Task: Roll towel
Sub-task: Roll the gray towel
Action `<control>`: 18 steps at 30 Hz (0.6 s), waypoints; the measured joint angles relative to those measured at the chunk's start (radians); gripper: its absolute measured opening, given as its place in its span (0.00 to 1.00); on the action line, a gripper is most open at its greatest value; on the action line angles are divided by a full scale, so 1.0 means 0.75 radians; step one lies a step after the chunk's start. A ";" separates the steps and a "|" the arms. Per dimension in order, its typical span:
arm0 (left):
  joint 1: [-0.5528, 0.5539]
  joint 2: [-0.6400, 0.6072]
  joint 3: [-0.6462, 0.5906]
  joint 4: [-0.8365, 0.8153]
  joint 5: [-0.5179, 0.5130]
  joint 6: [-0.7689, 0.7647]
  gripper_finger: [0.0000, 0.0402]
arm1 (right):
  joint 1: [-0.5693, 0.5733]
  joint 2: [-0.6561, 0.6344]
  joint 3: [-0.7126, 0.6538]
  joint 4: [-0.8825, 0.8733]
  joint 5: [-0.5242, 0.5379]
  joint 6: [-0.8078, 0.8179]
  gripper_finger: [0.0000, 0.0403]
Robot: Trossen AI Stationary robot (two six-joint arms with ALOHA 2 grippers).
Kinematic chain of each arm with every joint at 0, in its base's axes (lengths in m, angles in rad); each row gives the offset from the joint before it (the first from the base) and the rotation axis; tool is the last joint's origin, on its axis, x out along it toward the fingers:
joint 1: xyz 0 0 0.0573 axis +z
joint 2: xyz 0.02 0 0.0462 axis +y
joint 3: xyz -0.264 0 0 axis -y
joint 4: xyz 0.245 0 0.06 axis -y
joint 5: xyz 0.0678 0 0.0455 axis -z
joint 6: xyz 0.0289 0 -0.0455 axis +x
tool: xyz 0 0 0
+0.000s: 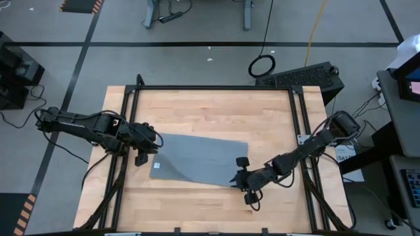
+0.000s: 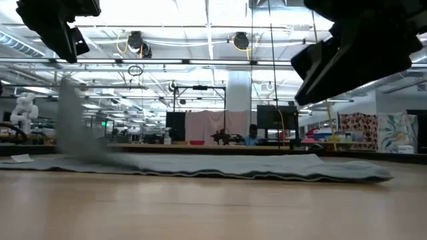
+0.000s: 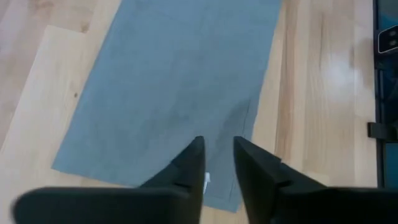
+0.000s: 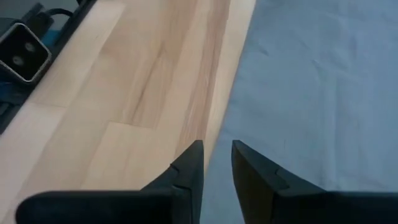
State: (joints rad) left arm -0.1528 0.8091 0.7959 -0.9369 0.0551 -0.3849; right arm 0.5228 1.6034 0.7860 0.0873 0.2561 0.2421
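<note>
The grey towel (image 1: 200, 160) lies spread on the wooden table, with its white tag (image 1: 157, 165) at its left edge. It also shows in the left wrist view (image 3: 168, 87) and the right wrist view (image 4: 317, 93). My left gripper (image 1: 142, 155) hangs over the towel's left edge, part open above the cloth beside the tag (image 3: 207, 180). My right gripper (image 1: 237, 178) hovers part open and empty above the towel's near right corner, and the towel's edge (image 4: 227, 124) runs under its fingertips. My left gripper has let go of the towel and holds nothing between its two fingers. In the low view a blurred strip of cloth (image 2: 70, 123) rises from the table toward the gripper. The rest of the towel (image 2: 233, 167) lies flat.
A black frame (image 1: 216, 88) runs along the table's far edge and its sides. Bare wood lies on the far side (image 1: 210, 111) and the near side (image 1: 197, 206) of the towel. The room beyond the table shows in the low view.
</note>
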 joint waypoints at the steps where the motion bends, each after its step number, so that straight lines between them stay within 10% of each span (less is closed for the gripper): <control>1: 0.000 0.000 0.000 0.000 0.000 0.000 0.26 | 0.000 0.004 0.000 0.000 0.000 0.006 0.18; 18: -0.054 0.046 -0.001 0.043 -0.024 -0.148 0.41 | -0.019 0.004 0.000 -0.002 0.001 -0.039 0.18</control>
State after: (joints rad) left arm -0.1936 0.8438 0.7952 -0.9045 0.0370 -0.4958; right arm 0.5085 1.6066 0.7860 0.0860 0.2566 0.2125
